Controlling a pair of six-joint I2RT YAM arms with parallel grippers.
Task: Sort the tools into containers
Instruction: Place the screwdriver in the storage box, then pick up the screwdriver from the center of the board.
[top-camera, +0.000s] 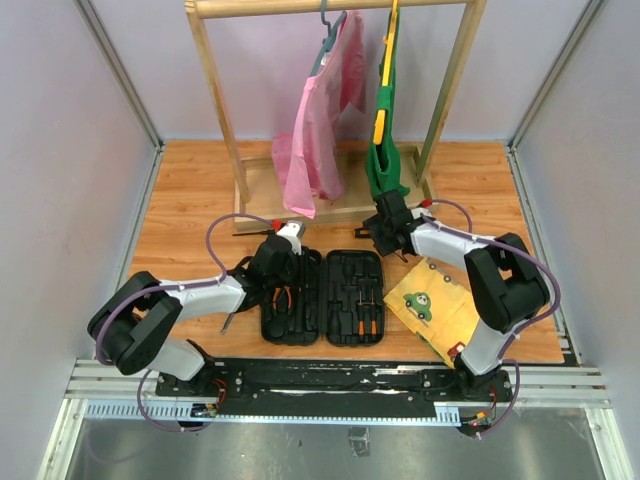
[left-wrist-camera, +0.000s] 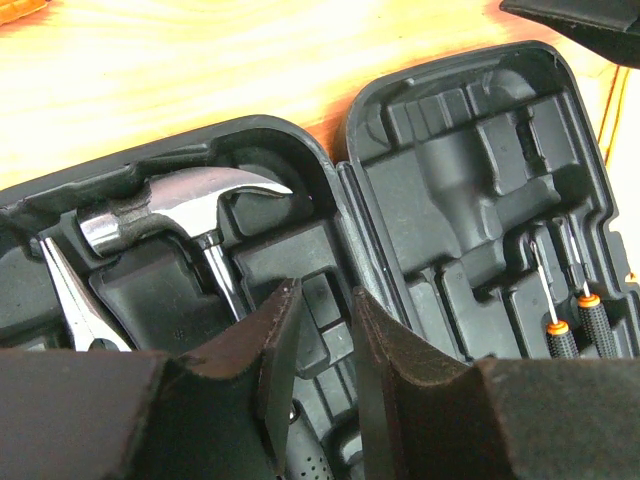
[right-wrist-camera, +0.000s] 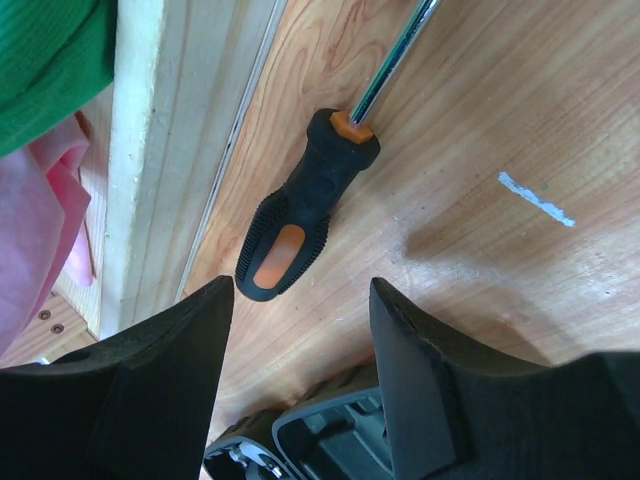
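Because the orange-and-black-handled screwdriver (right-wrist-camera: 305, 200) lies loose on the wooden table (right-wrist-camera: 480, 330), just beside the pale wooden rack base (right-wrist-camera: 170, 130), judge it light, rigid and long. Its ribbed rubber handle offers the surest hold; the polished shaft is likely slippery. The right hand (right-wrist-camera: 300, 300) hovers over the handle, fingers spread wide and empty. The left hand (left-wrist-camera: 325, 295) hangs over the open black plastic tool case (left-wrist-camera: 450, 150), fingers narrowly parted, gripping nothing. A steel-headed hammer (left-wrist-camera: 190, 205), probably head-heavy, sits in a moulded slot. No brand or lettering is legible.
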